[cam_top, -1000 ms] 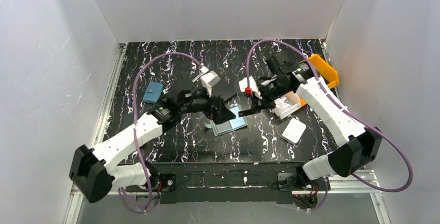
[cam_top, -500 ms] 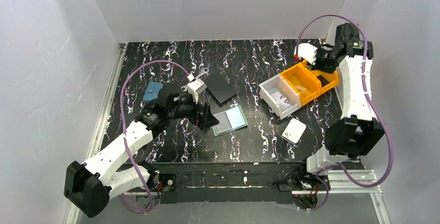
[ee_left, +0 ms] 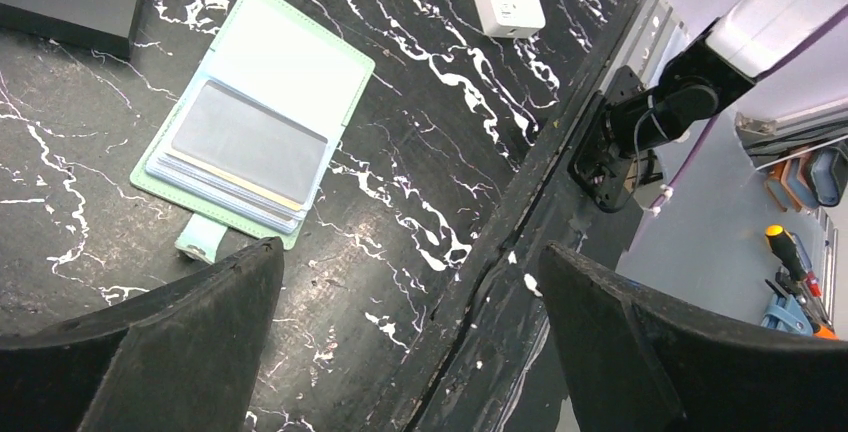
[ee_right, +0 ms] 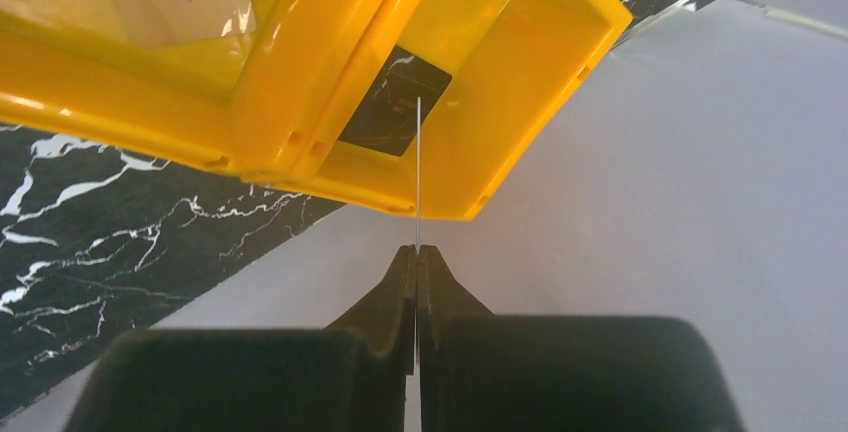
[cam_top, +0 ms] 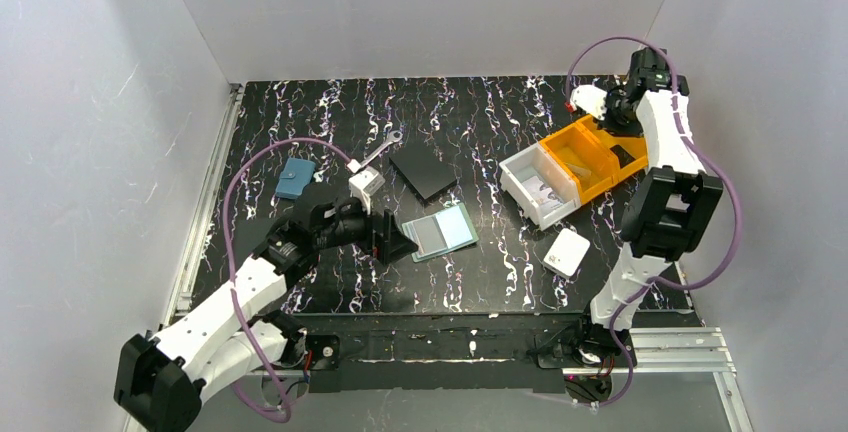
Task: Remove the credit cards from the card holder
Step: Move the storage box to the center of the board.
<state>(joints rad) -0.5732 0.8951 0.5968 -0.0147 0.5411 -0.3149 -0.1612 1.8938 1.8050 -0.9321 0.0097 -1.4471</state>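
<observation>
Holder lies open on the table, just beside my left gripper, which gapes empty; cards sit tucked in its pocket; my right gripper pinches what looks like one card, edge-on over the bin; partly done, I judge.

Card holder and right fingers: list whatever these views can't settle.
- Left wrist: card holder pockets overlap the cards; count unclear.
- Right wrist: held card, between shut right fingers, is edge-on; face unseen.
- Top: that card is too small to see.
</observation>
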